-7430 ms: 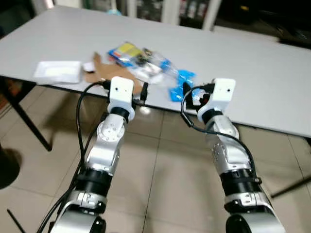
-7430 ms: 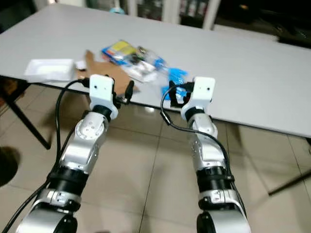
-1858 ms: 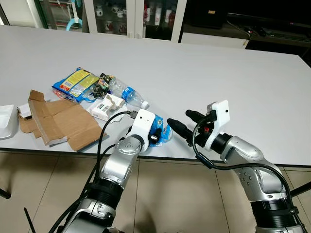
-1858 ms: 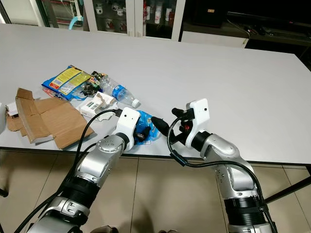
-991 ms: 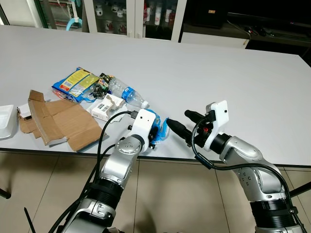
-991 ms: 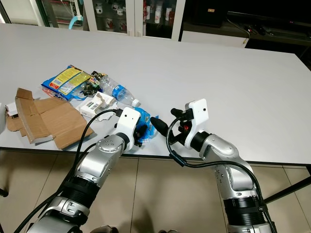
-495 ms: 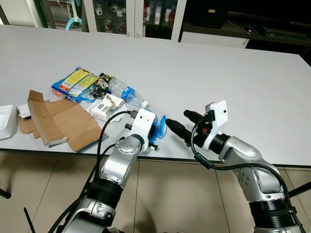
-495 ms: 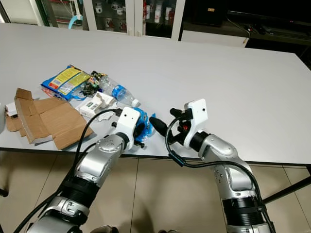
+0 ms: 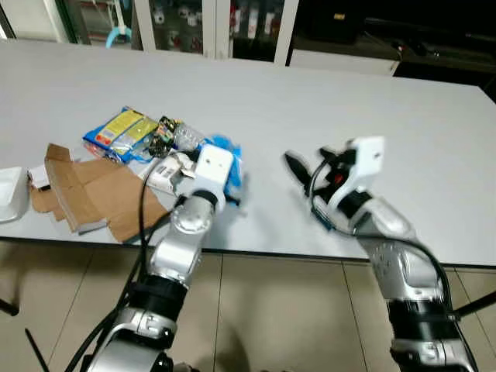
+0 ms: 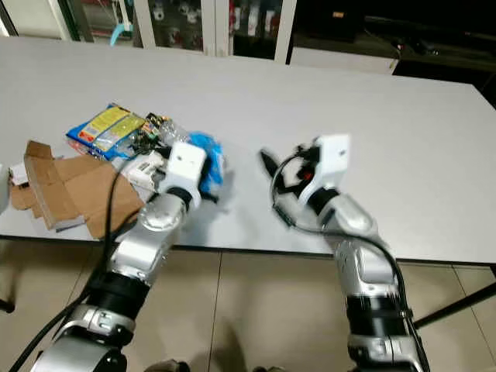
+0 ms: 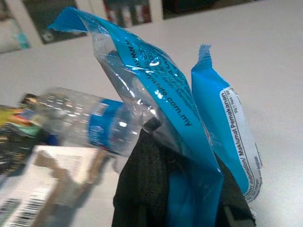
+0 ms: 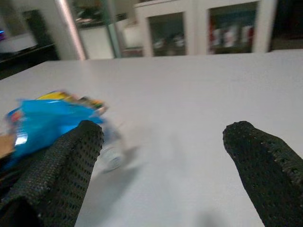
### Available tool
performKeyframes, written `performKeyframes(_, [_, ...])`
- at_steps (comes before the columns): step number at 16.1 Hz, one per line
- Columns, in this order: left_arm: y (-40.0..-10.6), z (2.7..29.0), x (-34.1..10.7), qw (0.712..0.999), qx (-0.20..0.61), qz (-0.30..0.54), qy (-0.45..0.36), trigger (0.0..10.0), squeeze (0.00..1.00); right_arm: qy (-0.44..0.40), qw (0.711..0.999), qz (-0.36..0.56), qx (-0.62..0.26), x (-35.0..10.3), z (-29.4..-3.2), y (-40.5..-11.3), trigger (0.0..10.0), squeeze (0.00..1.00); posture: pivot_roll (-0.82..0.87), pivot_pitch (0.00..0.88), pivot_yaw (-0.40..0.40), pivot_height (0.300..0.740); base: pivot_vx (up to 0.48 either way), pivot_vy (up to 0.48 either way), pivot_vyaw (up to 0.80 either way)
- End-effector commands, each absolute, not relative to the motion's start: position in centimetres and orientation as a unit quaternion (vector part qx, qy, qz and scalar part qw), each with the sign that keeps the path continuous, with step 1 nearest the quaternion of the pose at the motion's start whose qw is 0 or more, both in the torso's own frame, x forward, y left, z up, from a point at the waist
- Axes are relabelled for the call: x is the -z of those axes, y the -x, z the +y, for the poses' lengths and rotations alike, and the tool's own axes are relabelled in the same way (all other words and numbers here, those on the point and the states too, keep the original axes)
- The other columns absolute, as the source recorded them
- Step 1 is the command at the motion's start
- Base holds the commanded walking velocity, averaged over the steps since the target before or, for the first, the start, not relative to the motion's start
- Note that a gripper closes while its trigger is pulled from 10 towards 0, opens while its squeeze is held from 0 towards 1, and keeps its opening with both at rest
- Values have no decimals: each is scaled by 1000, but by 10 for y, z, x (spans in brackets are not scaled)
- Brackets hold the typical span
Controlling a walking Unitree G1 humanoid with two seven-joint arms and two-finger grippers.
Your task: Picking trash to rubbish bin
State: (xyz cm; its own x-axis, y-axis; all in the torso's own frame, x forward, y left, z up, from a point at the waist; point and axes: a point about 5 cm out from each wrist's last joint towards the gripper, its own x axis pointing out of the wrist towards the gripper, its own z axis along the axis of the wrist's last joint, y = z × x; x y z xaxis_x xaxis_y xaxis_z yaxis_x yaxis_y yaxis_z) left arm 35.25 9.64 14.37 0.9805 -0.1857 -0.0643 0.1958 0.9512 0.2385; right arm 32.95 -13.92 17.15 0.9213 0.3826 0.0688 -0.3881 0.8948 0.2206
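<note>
My left gripper [image 11: 185, 201] is shut on a crumpled blue plastic wrapper [image 11: 156, 90], held up off the grey table [image 9: 349, 93] above its front part. In the head views the wrapper [image 9: 229, 152] sticks out beside the white wrist block. A clear plastic bottle with a blue label [image 11: 90, 125] lies just behind it. My right gripper [image 12: 163, 156] hovers open over the table to the right of the wrapper, nothing between its fingers [image 9: 293, 164]. More trash lies to the left: a yellow and blue snack packet [image 9: 120, 132], a small white box [image 9: 164, 172] and torn cardboard [image 9: 93, 194].
A white tray [image 9: 8, 195] sits at the table's left edge. Glass-door cabinets [image 9: 194, 19] stand behind the table. The table's right half is bare. Tiled floor [image 9: 271, 310] lies below the front edge.
The left gripper has lowered the blue wrapper a little and carried it back and left. The right gripper has moved forward over the table.
</note>
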Motion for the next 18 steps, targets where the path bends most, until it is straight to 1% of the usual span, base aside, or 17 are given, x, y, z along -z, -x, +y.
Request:
performKeyframes(1, [-355, 94, -153, 987, 87, -6, -132, 10000, 0, -113, 983, -22, -143, -172, -151, -335, 10000, 0, -81, 58, -79, 740, 0, 0, 0])
performKeyframes(2, [-355, 96, -157, 988, 76, -24, -133, 10000, 0, -91, 990, -32, -101, -174, -155, -339, 10000, 0, -80, 56, -79, 740, 0, 0, 0])
performKeyframes(3, [-356, 99, -161, 990, 65, -40, -118, 10000, 0, -108, 991, -37, -68, -174, -157, -341, 10000, 0, -77, 52, -81, 740, 0, 0, 0])
performKeyframes(4, [-356, 102, -166, 990, 56, -58, -115, 10000, 0, -103, 993, -44, -37, -173, -159, -342, 10000, 0, -73, 51, -82, 740, 0, 0, 0])
performKeyframes(5, [-355, 104, -169, 989, 52, -74, -117, 10000, 0, -94, 994, -48, -15, -171, -159, -343, 10000, 0, -68, 46, -83, 740, 0, 0, 0])
performKeyframes(7, [-353, 109, -172, 988, 40, -90, -119, 10000, 0, -109, 993, -52, 15, -167, -161, -343, 10000, 0, -67, 41, -83, 740, 0, 0, 0])
performKeyframes(10, [-346, 122, -175, 988, 30, -118, -98, 10000, 0, -111, 992, -61, 14, -162, -158, -341, 10000, 0, -61, 25, -89, 740, 0, 0, 0])
performKeyframes(12, [-345, 127, -171, 989, 8, -123, -84, 10000, 0, -105, 993, -48, 3, -151, -145, -339, 10000, 0, -58, 15, -94, 740, 0, 0, 0])
performKeyframes(13, [-345, 128, -171, 988, 3, -122, -91, 10000, 0, -106, 993, -49, 6, -150, -144, -338, 10000, 0, -56, 10, -93, 740, 0, 0, 0])
performKeyframes(15, [-342, 129, -168, 989, 1, -121, -90, 10000, 0, -93, 994, -59, 6, -151, -143, -338, 10000, 0, -59, 6, -92, 740, 0, 0, 0])
performKeyframes(18, [-340, 134, -164, 987, 6, -122, -103, 10000, 0, -87, 994, -65, 9, -152, -150, -339, 10000, 0, -59, 1, -91, 740, 0, 0, 0])
